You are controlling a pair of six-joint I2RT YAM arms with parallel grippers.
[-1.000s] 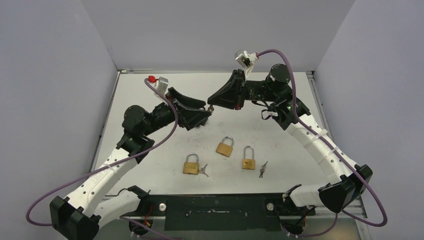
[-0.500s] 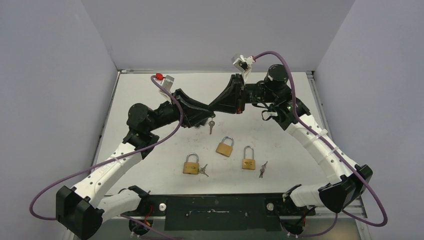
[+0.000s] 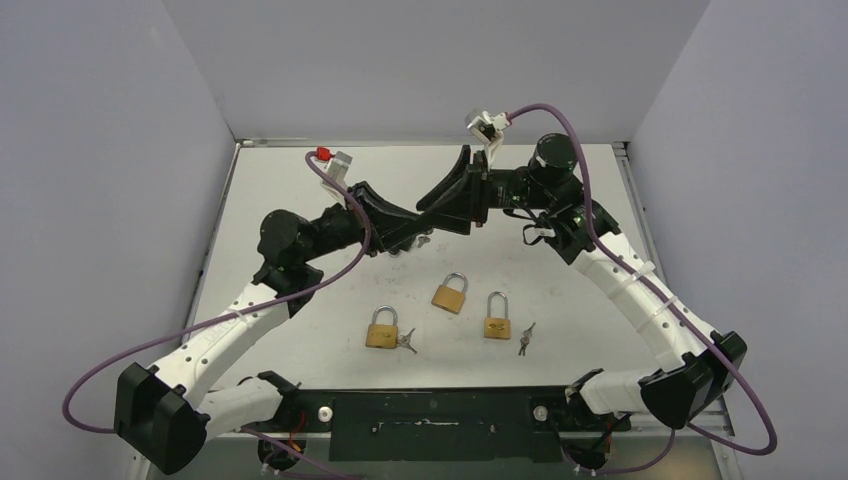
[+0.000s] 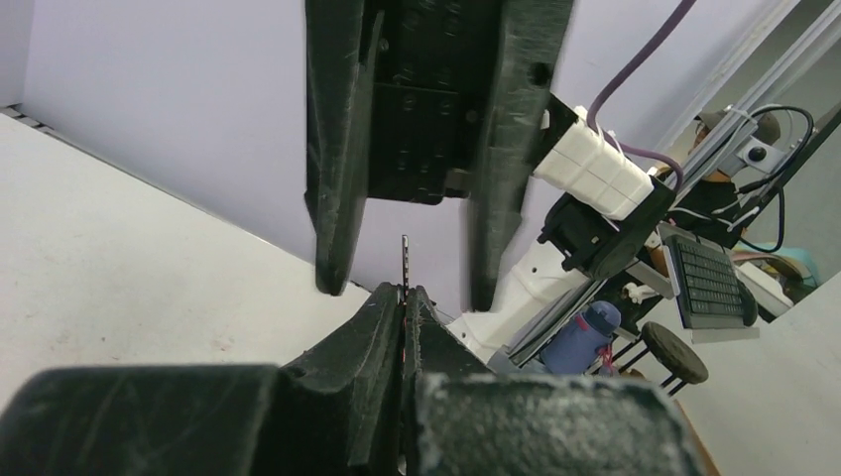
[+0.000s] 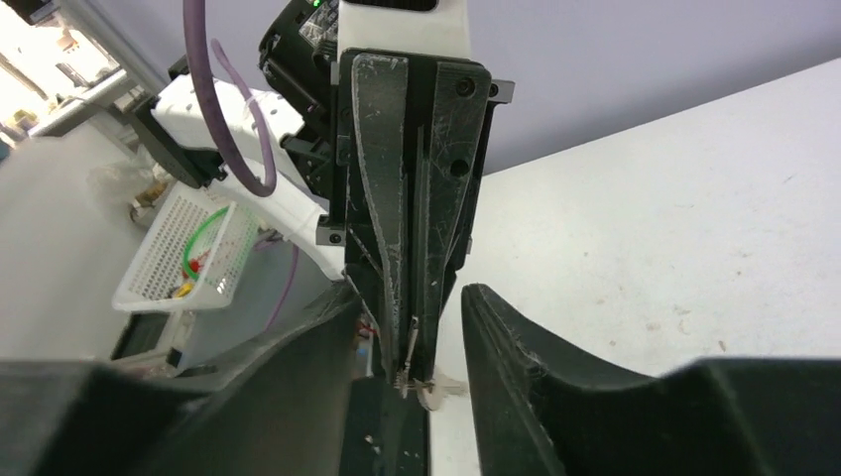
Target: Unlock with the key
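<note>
My left gripper (image 3: pixel 413 233) hangs above the middle of the table, shut on a small silver key (image 4: pixel 405 260) whose blade sticks up from between the tips. Seen from the right wrist, the same key (image 5: pixel 411 346) is pinched at the left gripper's (image 5: pixel 407 369) tips, with a second key dangling from its ring. My right gripper (image 3: pixel 432 208) faces it, open, its fingers (image 4: pixel 335 178) standing either side of the key without touching it. Three brass padlocks (image 3: pixel 381 329) (image 3: pixel 450 294) (image 3: pixel 497 318) lie shut on the table nearer the bases.
Spare keys lie beside the left padlock (image 3: pixel 406 341) and the right padlock (image 3: pixel 524 339). The white table (image 3: pixel 300 330) is walled on the left, back and right. Purple cables loop off both arms.
The key has changed hands. My left gripper moved in and shut on it, and my right gripper, which held it before, has opened.
</note>
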